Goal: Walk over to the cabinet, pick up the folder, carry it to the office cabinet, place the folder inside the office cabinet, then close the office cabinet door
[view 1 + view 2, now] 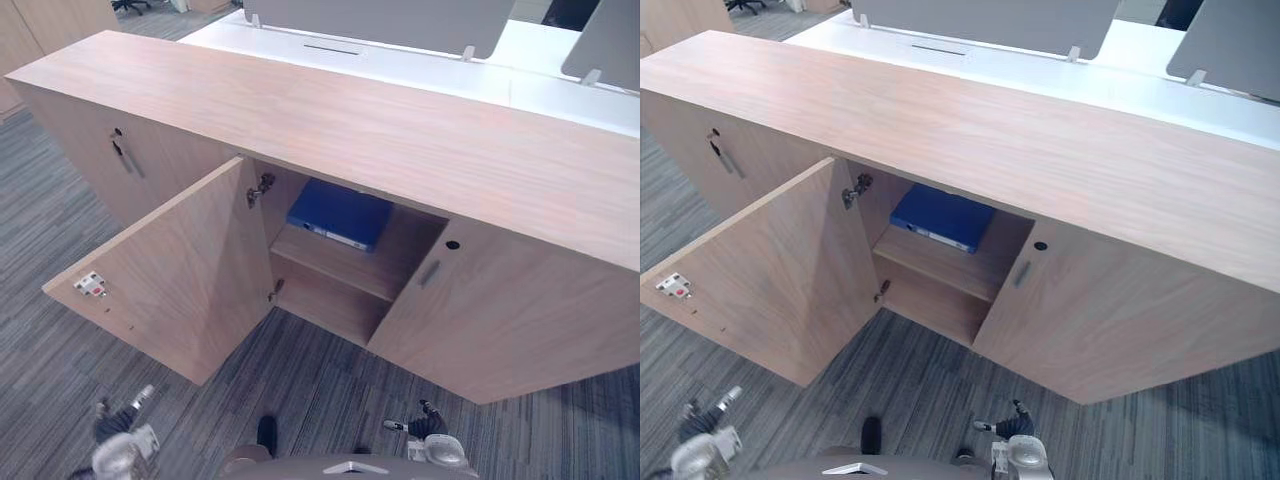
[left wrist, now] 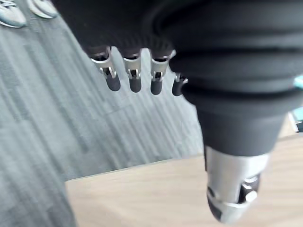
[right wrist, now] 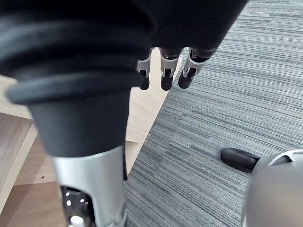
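A blue folder (image 1: 340, 213) lies flat on the upper shelf (image 1: 330, 262) inside the long low wooden cabinet (image 1: 400, 130). That compartment's door (image 1: 170, 270) stands swung wide out to the left. My left hand (image 1: 125, 445) hangs low in front of the open door, well short of the folder. In the left wrist view its fingers (image 2: 132, 78) hang relaxed over the carpet and hold nothing. My right hand (image 1: 432, 442) hangs low before the closed right door, and its fingers (image 3: 165, 78) are also relaxed and empty.
The door (image 1: 510, 320) right of the open compartment is closed, with a bar handle (image 1: 430, 272). Another closed door with a handle (image 1: 122, 152) lies further left. A white desk (image 1: 420, 60) with grey screens stands behind the cabinet. Grey striped carpet (image 1: 330, 380) covers the floor.
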Controlling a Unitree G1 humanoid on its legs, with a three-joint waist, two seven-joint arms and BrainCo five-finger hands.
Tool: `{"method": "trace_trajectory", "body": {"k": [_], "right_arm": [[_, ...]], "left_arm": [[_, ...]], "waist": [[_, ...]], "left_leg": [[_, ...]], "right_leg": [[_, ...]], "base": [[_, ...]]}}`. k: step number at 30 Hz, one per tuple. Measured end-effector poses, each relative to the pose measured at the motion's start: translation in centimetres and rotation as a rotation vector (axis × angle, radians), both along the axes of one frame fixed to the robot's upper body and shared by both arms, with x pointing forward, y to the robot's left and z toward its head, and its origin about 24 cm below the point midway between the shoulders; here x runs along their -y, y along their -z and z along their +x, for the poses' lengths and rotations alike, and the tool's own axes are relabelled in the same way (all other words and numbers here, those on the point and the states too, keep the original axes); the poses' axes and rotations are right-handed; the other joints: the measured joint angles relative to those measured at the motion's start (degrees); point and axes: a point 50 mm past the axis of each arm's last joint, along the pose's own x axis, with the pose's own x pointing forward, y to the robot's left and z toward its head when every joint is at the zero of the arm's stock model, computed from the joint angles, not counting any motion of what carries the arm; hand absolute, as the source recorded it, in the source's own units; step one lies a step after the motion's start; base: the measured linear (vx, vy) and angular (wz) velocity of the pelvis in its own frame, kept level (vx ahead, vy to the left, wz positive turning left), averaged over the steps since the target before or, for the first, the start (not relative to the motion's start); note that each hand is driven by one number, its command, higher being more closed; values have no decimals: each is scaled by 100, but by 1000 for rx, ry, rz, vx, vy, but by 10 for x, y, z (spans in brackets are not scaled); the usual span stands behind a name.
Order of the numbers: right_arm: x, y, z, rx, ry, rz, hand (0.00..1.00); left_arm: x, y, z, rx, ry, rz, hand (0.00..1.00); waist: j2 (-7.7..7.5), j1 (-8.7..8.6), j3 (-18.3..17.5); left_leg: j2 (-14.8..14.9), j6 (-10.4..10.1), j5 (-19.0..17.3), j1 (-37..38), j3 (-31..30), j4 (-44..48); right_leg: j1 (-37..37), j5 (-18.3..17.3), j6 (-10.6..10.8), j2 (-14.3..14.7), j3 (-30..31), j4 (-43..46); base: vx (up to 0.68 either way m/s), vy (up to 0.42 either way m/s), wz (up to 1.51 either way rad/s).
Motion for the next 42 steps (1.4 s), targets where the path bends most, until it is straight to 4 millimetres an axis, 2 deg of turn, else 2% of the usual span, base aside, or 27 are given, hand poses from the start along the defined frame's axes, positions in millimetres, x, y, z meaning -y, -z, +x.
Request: {"method": "trace_trajectory", "body": {"k": [4, 8, 13, 16, 24, 26, 33, 38, 39, 41, 42], "right_arm": [[-3, -1, 6, 14, -18, 3, 0], [-5, -3, 11, 27, -30, 5, 0], [-4, -2, 9, 21, -33, 5, 0], [-4, 1, -1, -8, -32, 9, 0], [-5, 3, -6, -29, -38, 10, 0], [-4, 6, -11, -51, -27, 17, 0], [-7, 5, -5, -42, -40, 32, 0], [-7, 6, -7, -57, -40, 34, 0], [-9, 6, -6, -59, -52, 33, 0], [-11, 6, -6, -59, -67, 33, 0], [-12, 6, -5, -58, -78, 33, 0]], "left_arm": [[-18, -31, 33, 126, 5, 98, 0], [-25, -56, 56, 233, 40, 171, 0], [-32, -71, 64, 275, 47, 225, 0], [-32, -72, 64, 273, 49, 230, 0], [-26, -71, 56, 265, 89, 243, 0], [-16, -66, 50, 262, 105, 223, 0], [22, -37, 30, 168, 238, 123, 0], [65, -14, 10, 98, 409, -23, 0], [82, -6, 2, 70, 462, -82, 0], [91, -3, 0, 62, 495, -113, 0], [102, -1, 1, 61, 555, -145, 0]], "waist": [[-75, 21, 43], [-113, 29, 75], [-129, 22, 96], [-171, 68, 116], [-221, 147, 116], [-221, 184, 115], [-221, 263, 114], [-183, 265, 122], [-165, 262, 121], [-149, 256, 115], [-124, 211, 102]], "left_leg": [[-17, -5, -17, 56, -8, -1], [16, -42, -72, 203, 111, -6], [69, -16, -170, 330, 282, -8], [81, -20, -211, 366, 346, -8], [62, -4, -233, 369, 464, -6], [29, -2, -232, 371, 461, -6], [-20, 33, -207, 407, 463, -7], [-33, 62, -186, 418, 505, -8], [-15, 63, -184, 406, 586, -8], [-5, 70, -189, 407, 642, -8], [0, 83, -198, 409, 720, -8]], "right_leg": [[96, -27, -38, 3, -41, -42], [202, -62, -95, 30, 89, -50], [225, -84, -107, 63, 277, -44], [199, -134, -143, 68, 385, -34], [146, -90, -72, 39, 510, -30], [152, -86, -68, 8, 509, -31], [153, -70, -54, -46, 512, 1], [103, -92, -73, -83, 577, 54], [24, -100, -59, -75, 724, 97], [-12, -113, -37, -64, 838, 103], [-72, -112, -37, -48, 979, 130]], "base": [[97, -34, 7], [19, -23, -8], [-49, -18, -20], [-55, -6, -15], [-2, -1, -7], [0, 0, 0], [-35, 3, 1], [-93, 17, -5], [-104, 23, -19], [-82, 22, -22], [-76, 30, -28]]}}
